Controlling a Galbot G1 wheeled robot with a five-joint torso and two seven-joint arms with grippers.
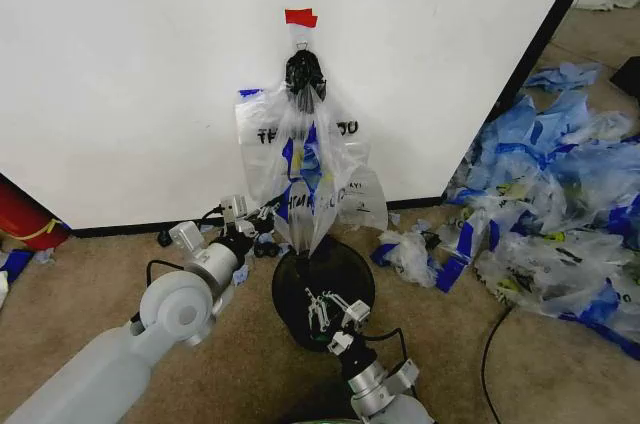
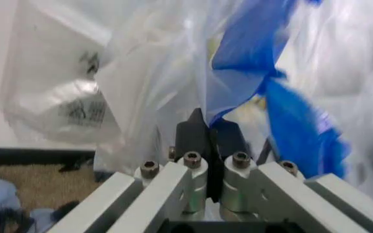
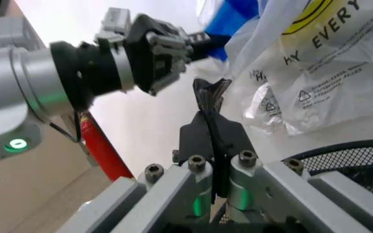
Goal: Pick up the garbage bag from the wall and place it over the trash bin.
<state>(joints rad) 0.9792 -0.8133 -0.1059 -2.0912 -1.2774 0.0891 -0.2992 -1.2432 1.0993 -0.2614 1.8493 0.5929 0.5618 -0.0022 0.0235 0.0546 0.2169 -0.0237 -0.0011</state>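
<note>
While the garbage bag [image 1: 305,169] hangs down the wall [image 1: 130,74] from a hook under a piece of red tape [image 1: 300,17], its long axis runs vertical, with its lower end dangling just above the trash bin [image 1: 322,289] on the carpet. The left gripper [image 1: 262,216] is the nearer of the two to the bag: it sits at the bag's lower left edge, and in the left wrist view its black fingers [image 2: 198,133] are pressed together with blue handle film and clear plastic caught between their tips. So the bag lies up and ahead of that grip. The right gripper [image 1: 318,310] hovers over the bin's mouth, below the bag, pinched tight on a scrap of black film [image 3: 209,94].
</note>
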